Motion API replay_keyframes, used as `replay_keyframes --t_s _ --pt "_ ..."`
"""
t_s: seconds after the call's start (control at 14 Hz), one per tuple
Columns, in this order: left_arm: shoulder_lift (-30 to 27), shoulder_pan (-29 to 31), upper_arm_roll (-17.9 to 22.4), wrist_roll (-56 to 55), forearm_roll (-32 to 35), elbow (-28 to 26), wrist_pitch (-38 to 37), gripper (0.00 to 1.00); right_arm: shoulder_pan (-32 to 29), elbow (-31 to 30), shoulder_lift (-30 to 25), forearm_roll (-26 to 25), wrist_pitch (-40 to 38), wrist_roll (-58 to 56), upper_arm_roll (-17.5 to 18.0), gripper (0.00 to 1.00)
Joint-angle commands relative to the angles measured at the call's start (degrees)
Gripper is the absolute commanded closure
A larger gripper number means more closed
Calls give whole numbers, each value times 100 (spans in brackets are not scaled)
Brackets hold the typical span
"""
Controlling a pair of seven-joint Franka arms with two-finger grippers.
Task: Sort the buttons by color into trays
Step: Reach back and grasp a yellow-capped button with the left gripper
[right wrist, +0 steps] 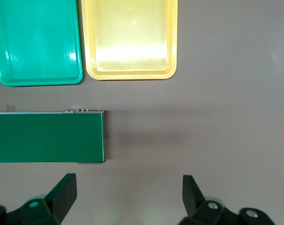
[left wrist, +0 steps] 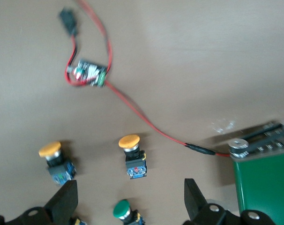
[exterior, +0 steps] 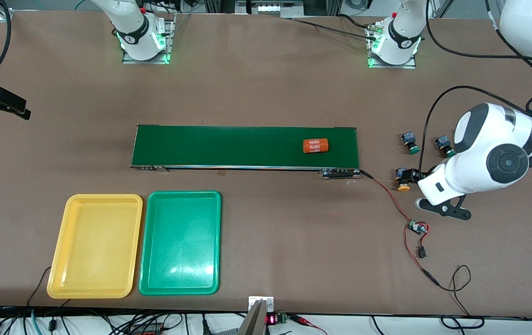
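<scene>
My left gripper [left wrist: 130,199] hangs open over the buttons past the belt's end, at the left arm's end of the table. A green-capped button [left wrist: 123,209] lies below the gap between its fingers, untouched. Two yellow-orange-capped buttons [left wrist: 50,149] [left wrist: 129,140] lie beside it. The front view shows two green buttons [exterior: 410,142] [exterior: 445,145] and one yellow-orange one [exterior: 403,179]; the arm hides the other. The yellow tray [exterior: 95,246] and the green tray [exterior: 180,242] sit side by side, both bare. My right gripper [right wrist: 128,194] waits open, high over bare table off the belt's other end.
A long dark-green belt [exterior: 247,146] crosses the middle, carrying an orange numbered cylinder [exterior: 316,145]. A red wire runs from the belt to a small circuit board [exterior: 417,228] nearer to the front camera than the buttons. My black right gripper juts in at the table's edge.
</scene>
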Motion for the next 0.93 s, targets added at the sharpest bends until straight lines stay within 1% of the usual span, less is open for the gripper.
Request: replay_keyframes --t_s 0.0,0.07,0.14,0.21,0.29,0.36,0.43,0.64,0.79,0.86 --pt "-64 65 -21 -1281 218 -486 53 0 -66 -116 -81 24 89 -48 4 0" --pt "-98 100 -12 -1451 219 -802 367 0 -66 -116 -81 24 89 -48 4 0" --pt "-134 265 -12 -1453 262 -1135 762 0 -66 -107 -81 24 97 -48 4 0" --pt "-143 511 -21 -1426 384 -1504 1288 0 -66 -107 -73 15 167 -48 4 0" --pt "-160 609 -12 -1418 473 -1873 1850 0 -66 -107 -73 15 185 -48 4 0" --pt "-178 645 -12 -1435 552 -2147 2256 0 -66 -107 -64 24 194 -48 4 0" --pt "-213 680 -12 -1487 640 -2367 2556 0 -66 -107 -64 15 194 -48 4 0" --pt "-143 881 14 -1488 956 -2746 3242 0 -66 -116 -64 24 203 -48 4 0" --pt "-99 926 49 -1488 983 -3106 3831 0 -66 -107 -64 24 203 -48 4 0" --pt "-38 935 119 -1488 992 -3195 3999 0 -66 -116 -64 24 203 -48 4 0"
